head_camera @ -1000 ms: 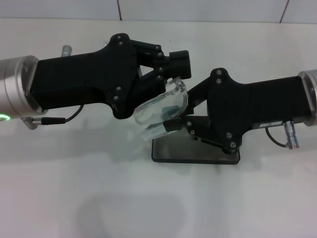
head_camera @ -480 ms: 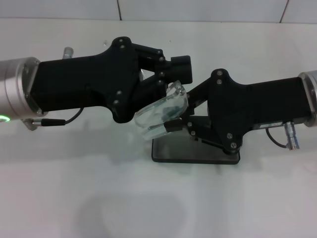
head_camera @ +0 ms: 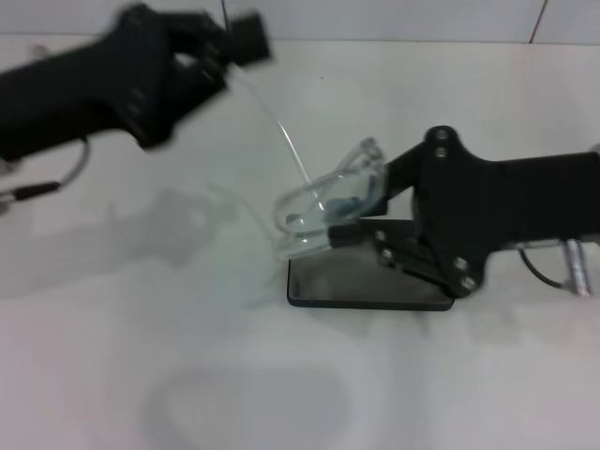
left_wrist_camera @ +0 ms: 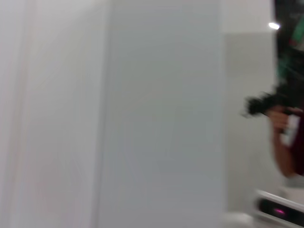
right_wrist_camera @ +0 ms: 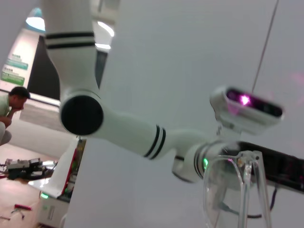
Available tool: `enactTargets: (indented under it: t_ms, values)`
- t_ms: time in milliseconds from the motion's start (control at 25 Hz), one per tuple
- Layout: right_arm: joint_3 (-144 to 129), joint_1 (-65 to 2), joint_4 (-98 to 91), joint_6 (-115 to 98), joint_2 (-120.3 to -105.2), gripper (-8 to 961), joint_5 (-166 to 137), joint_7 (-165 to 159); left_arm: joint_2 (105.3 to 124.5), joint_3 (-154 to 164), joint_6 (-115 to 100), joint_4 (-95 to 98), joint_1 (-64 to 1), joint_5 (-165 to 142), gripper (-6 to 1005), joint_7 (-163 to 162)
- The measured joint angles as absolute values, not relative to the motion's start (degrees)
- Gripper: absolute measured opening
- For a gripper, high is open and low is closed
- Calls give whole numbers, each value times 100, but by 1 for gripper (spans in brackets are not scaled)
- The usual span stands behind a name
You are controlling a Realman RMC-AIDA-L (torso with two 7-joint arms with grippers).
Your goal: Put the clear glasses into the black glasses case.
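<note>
Away swings the left gripper (head_camera: 246,37), up and far left of the black glasses case (head_camera: 367,289), a thin temple arm pinched in its tips. Right gripper (head_camera: 339,234) clamps the clear glasses (head_camera: 323,204) high above the case; its wrist view alone shows the lens (right_wrist_camera: 227,190) close up.

Left gripper (head_camera: 246,39) withdrawn up-left, still holding glasses (head_camera: 323,202); one arm pulled out; right gripper (head_camera: 352,220) shifted slightly right.
</note>
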State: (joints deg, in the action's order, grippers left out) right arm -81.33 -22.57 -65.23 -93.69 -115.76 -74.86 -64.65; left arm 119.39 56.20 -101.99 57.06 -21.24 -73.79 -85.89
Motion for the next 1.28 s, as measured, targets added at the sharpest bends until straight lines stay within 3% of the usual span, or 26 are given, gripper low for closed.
enactTargets:
  t_ms: [440, 880, 1280]
  values:
    - [-8049, -2027, -6241, -10522, -11576, 76, -6791, -5076, 11946, 4723, -10152, 5092, -2164, -7227, 69, -8575]
    - [-8065, -2506, -5788, -10471, -11599, 75, -6777, -4907, 11929, 5906, -10194, 4808, -2799, -7551, 69, -8610]
    - [-7875, -2676, -5339, -10361, -11585, 74, -6778, -4838, 11829, 5974, -10513, 4850, -2925, -7531, 70, -8638]
